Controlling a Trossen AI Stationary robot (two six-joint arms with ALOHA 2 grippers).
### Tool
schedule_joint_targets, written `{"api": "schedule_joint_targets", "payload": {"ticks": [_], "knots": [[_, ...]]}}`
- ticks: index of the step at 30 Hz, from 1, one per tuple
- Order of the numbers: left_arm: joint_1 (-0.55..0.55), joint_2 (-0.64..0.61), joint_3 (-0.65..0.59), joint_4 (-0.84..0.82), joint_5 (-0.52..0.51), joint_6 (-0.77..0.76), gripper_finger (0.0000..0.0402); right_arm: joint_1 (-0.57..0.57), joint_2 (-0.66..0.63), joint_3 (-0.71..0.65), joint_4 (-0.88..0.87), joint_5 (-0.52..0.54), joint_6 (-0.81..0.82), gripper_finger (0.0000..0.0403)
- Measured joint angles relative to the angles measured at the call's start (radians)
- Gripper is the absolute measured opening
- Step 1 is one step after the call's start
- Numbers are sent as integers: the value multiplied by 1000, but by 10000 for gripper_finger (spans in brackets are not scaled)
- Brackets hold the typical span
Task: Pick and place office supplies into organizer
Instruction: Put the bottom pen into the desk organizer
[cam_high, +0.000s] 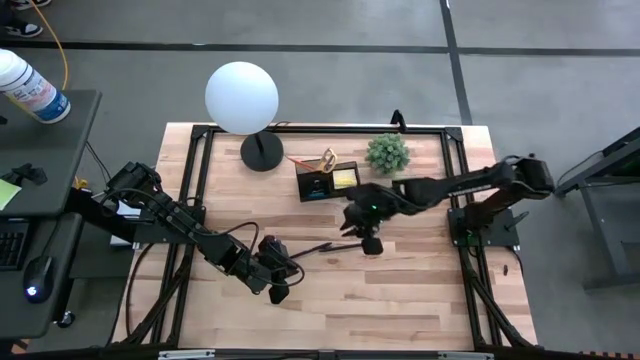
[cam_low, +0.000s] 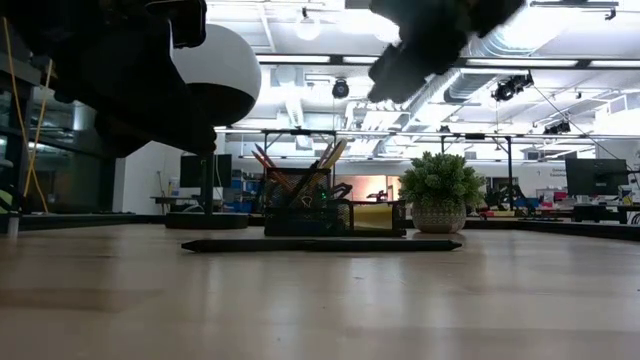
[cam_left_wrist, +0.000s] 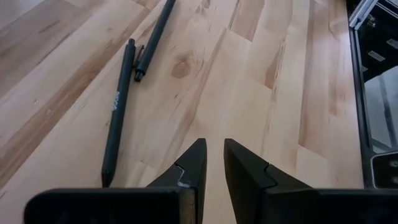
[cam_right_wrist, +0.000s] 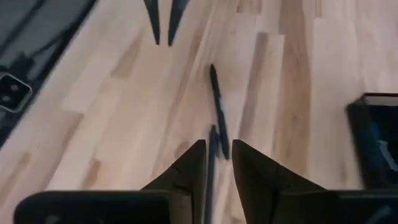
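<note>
Two dark pens (cam_high: 318, 247) lie nearly end to end on the bare wooden worktop (cam_high: 420, 290), well apart from the black organizer (cam_high: 328, 182), which already stands stocked with scissors (cam_high: 328, 158) and pencils; the right gripper (cam_right_wrist: 216, 163) hangs over them with its jaws narrowly parted and empty — one pen (cam_right_wrist: 217, 112) runs straight ahead from the gap, the other (cam_right_wrist: 209, 168) lies between and under the jaw tips; the left gripper (cam_left_wrist: 211, 162) waits low over the worktop, jaws likewise narrow and empty, with both pens (cam_left_wrist: 119, 112) off to one side of them. Each pen looks light, stiff and smooth — likely to roll or skid if nudged; the best hold is probably across the barrel near its middle, jaws square to its length, so it does not swing when lifted.
</note>
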Motion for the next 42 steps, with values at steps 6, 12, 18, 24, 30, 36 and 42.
{"api": "schedule_joint_targets", "payload": {"ticks": [6,12,18,24,30,36,42], "knots": [[0,0,0,4,34,-26,46,55,4,-219,307,8,63,77],[0,0,0,4,36,-27,46,100,84,-282,465,131,38,104],[0,0,0,5,52,-30,46,120,206,-252,538,152,69,147],[0,0,0,4,82,-30,46,151,295,-231,572,207,92,162],[0,0,0,3,82,-29,46,152,343,-228,631,228,129,157],[0,0,0,3,82,-28,46,151,366,-228,657,228,140,152],[0,0,0,4,82,-27,46,122,368,-228,658,227,136,153]]}}
